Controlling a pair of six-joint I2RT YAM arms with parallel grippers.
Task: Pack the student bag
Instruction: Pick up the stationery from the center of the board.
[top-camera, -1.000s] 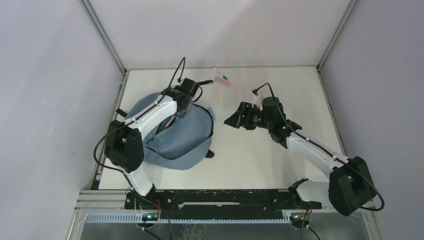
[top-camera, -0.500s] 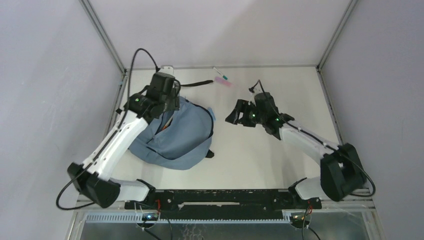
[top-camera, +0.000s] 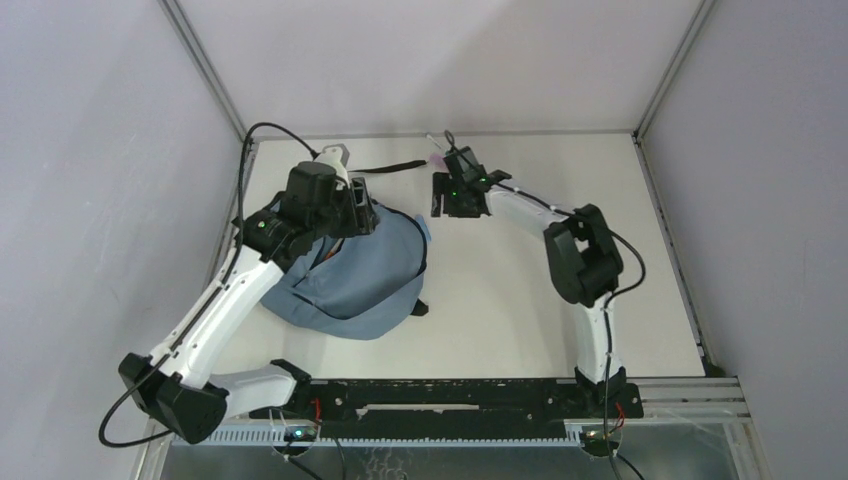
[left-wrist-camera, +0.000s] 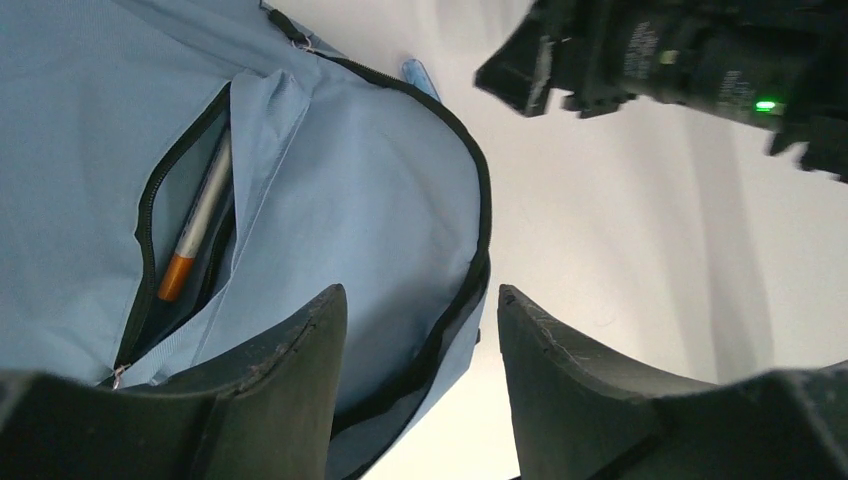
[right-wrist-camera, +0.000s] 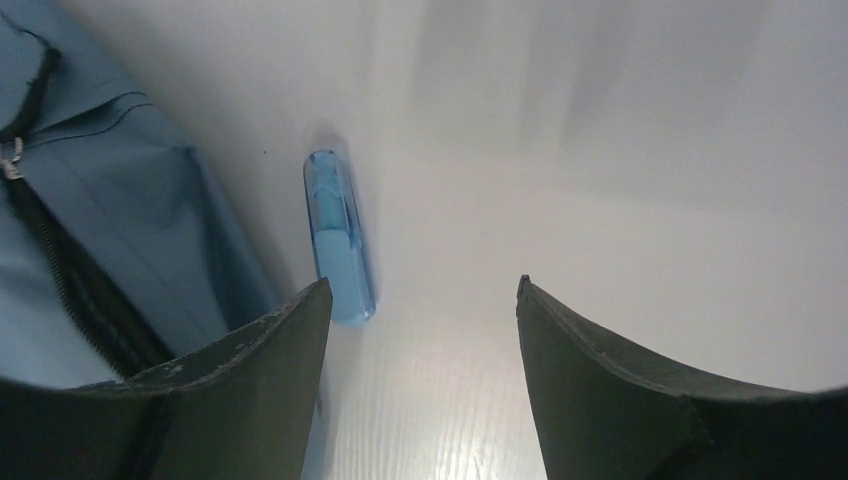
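Left pincer released, empty, above student bag; open pocket shows orange-tipped pen. Right pincer released over tabletop; translucent blue item just beside bag.

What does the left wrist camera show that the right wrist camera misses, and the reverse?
Left wrist only: the bag's open pocket with a pen inside, and the right arm beyond the bag. Right wrist only: the full length of a clear blue stick lying on the table beside the bag. Both: blue bag fabric, its black zipper and the white table.
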